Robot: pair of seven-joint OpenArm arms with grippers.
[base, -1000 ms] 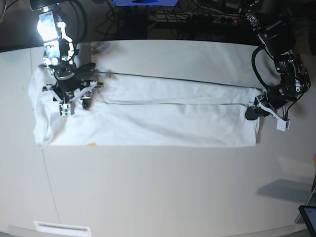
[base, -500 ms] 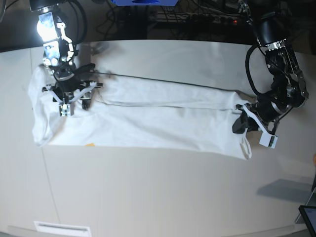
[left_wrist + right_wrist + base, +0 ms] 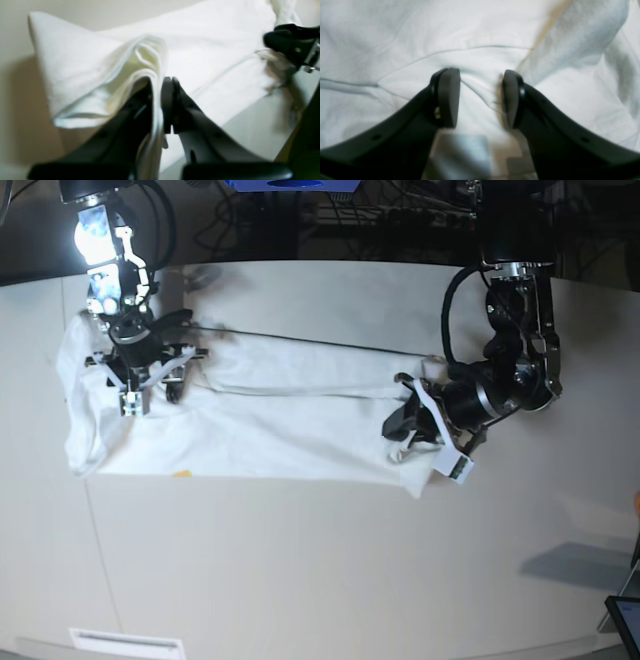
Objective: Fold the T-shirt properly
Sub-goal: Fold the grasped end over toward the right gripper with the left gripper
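The table (image 3: 300,580) fills the base view, pale and wide, and across its upper half lies the T-shirt (image 3: 280,430) — a long white band, plain side up, its long axis running left to right across the view. One end sits bunched at the far left under the right arm; the other end is lifted and drawn in toward the middle. A small orange speck shows at the lower edge of the cloth.

Compared with a second ago, that free end has travelled a long way: it was stretched out near the table's right side, and now it sits well left of there, so the band reads much shorter. The left arm has swung in with it, leaning over the cloth.

The left gripper (image 3: 161,105) is clamped on the T-shirt — in its wrist view the pads press together with several white layers pinched between them, and a folded corner stands up just beyond.

The right gripper (image 3: 480,97) has not shifted over the last second. Its jaws stand apart, tips above the cloth at the left end, with wrinkled white fabric showing between them; whether they actually hold a fold, the pictures do not settle.
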